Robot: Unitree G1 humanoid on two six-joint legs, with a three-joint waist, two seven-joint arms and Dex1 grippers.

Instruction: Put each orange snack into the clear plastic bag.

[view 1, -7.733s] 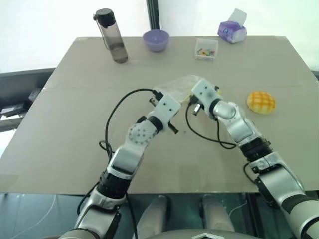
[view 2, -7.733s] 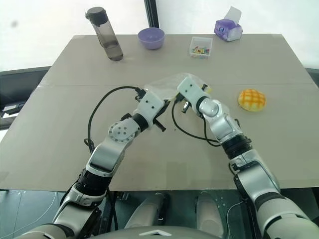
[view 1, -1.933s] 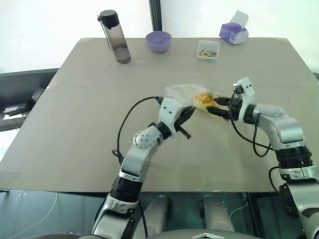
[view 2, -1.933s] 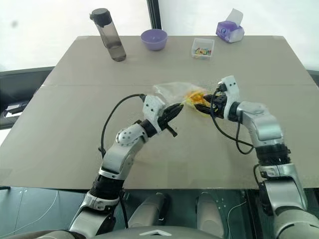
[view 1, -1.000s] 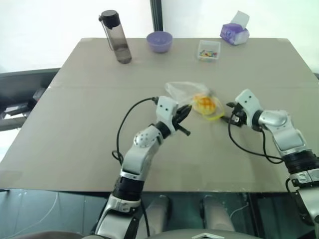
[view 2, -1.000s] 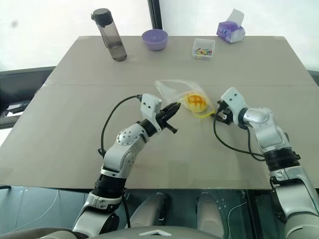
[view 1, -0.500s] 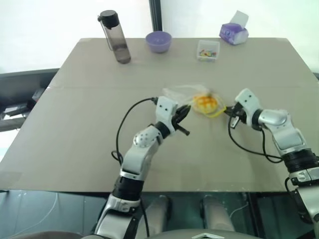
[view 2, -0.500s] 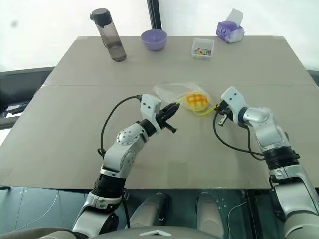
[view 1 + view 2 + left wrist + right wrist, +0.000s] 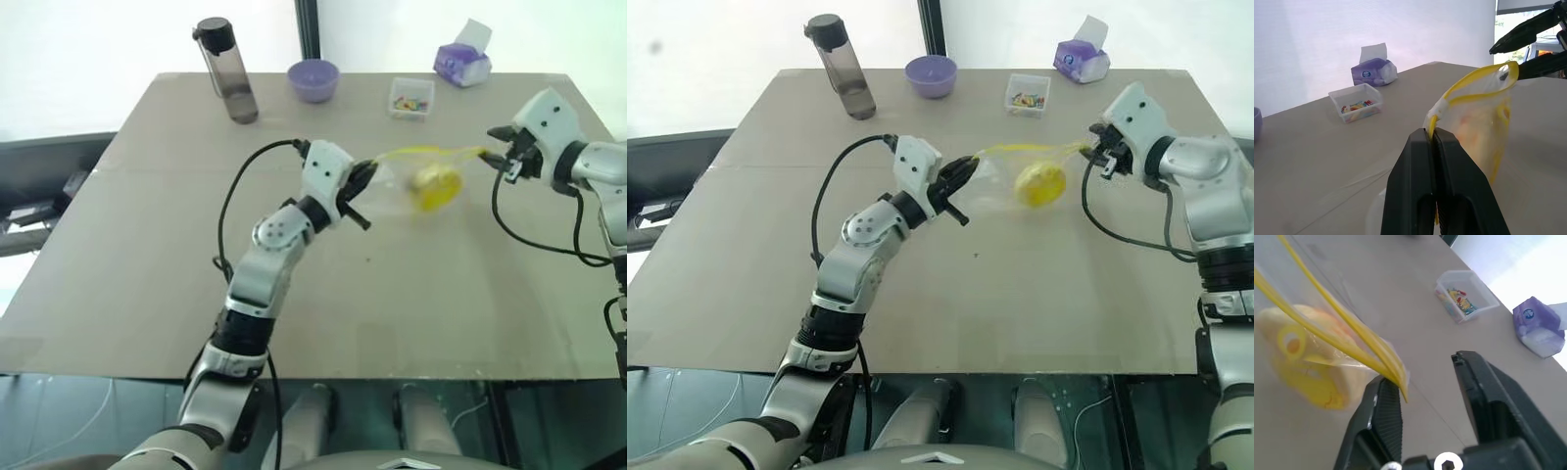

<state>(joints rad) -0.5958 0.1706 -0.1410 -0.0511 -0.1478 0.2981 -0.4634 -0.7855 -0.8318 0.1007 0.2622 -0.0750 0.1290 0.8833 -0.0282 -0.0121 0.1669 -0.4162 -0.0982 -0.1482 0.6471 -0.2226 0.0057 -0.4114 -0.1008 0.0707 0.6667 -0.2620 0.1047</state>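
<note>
Left wrist view shows the left gripper (image 9: 1433, 142) pinched on the clear plastic bag (image 9: 407, 181)'s yellow strip above mid-table, the light orange snack (image 9: 436, 186) sagging its limp film, while the right gripper (image 9: 1427, 382) gapes beside the strip's far end, best re-gripped there.

- A tan table (image 9: 147, 255) carries everything, with a faint seam running across it from side to side.
- A dark, see-through water bottle (image 9: 225, 70) with a black cap stands upright near the far left corner.
- A purple bowl (image 9: 313, 79) sits at the far edge, just right of the bottle.
- A small clear box (image 9: 409, 98) of colourful bits lies further right along the same edge.
- A purple tissue pack (image 9: 461, 65), with a white tissue sticking up from it, rests at the far right corner, near the box.
</note>
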